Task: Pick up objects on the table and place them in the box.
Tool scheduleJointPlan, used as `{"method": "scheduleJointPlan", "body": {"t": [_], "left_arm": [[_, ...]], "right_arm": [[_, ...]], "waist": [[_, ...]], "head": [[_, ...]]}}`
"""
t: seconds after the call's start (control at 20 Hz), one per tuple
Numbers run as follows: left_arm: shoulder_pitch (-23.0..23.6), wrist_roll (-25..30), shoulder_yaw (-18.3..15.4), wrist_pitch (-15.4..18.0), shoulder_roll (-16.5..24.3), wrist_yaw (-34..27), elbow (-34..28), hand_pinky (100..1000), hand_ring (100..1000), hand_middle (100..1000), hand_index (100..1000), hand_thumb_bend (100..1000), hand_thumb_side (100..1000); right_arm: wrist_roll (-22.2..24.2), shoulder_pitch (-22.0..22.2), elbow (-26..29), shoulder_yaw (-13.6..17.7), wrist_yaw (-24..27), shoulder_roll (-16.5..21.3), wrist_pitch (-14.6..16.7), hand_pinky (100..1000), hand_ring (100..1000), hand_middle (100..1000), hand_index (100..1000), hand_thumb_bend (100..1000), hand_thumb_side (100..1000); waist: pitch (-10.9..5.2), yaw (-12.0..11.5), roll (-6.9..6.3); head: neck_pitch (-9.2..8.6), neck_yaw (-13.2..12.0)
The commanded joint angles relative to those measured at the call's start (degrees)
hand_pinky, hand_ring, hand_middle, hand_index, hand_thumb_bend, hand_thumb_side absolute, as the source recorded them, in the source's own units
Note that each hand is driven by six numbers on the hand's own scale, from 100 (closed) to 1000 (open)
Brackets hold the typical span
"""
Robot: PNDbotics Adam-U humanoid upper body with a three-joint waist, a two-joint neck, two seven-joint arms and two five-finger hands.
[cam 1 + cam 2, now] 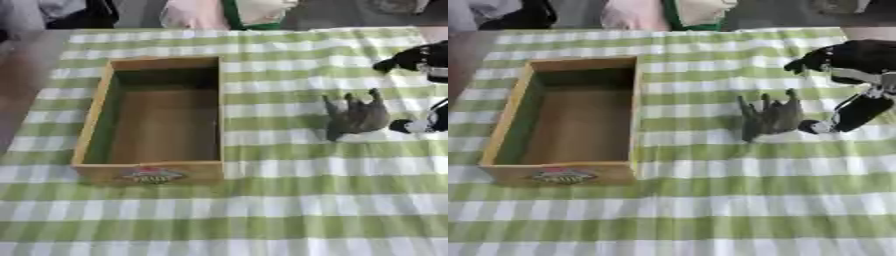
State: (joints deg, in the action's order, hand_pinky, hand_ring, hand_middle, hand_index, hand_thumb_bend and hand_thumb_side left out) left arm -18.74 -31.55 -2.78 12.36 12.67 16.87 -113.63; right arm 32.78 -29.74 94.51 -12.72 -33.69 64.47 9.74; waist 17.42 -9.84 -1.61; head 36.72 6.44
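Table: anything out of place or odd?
Nothing damaged or spilled. The grey toy animal lies on its side with legs pointing away, on the checked cloth right of the empty wooden box. The right hand is beside it, not holding it.

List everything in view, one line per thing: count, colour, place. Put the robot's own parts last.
wooden box: one, light wood with a coloured label on its near wall, left of centre on the table, open top, nothing visible inside.
grey object: one, grey-brown, an animal-like shape lying on the cloth right of the box, apart from it; I cannot make out more.
tablecloth: one, green and white checks, covering the table.
items at the far edge: a few pale and dark shapes beyond the table, too unclear to name.
right hand: one, black with silver parts, coming in from the right edge, fingers spread beside the grey object, one fingertip above the cloth just right of it, holding nothing.
left hand: not in view.
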Motion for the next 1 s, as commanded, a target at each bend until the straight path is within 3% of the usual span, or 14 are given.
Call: {"method": "scheduleJointPlan", "body": {"t": [0.05, 0.4, 1.0], "left_arm": [[-0.7, 0.2, 0.0, 0.1, 1.4, -0.3, -1.0, 411, 543, 618, 723, 420, 775], [-0.7, 0.3, 0.1, 0.0, 1.2, -0.4, -1.0, 411, 542, 618, 722, 419, 775], [-0.9, 0.5, 0.2, 0.1, 0.9, -0.6, -1.0, 411, 542, 618, 720, 417, 776]], "right_arm": [[1.2, -1.9, -2.2, -0.5, -0.6, 0.8, 0.3, 891, 926, 856, 1000, 443, 520], [2.1, -4.3, -7.0, -2.9, -2.1, -1.6, 0.8, 883, 920, 843, 1000, 416, 562], [2.3, -7.3, -12.7, -5.8, -5.9, -5.0, 1.4, 887, 937, 838, 959, 436, 559]], "waist": [[-1.15, 0.0, 0.17], [-0.96, -0.1, 0.03], [-0.60, -0.3, -0.01]], "head": [[-0.64, 0.4], [-1.00, 0.7], [-1.43, 0.8]]}}
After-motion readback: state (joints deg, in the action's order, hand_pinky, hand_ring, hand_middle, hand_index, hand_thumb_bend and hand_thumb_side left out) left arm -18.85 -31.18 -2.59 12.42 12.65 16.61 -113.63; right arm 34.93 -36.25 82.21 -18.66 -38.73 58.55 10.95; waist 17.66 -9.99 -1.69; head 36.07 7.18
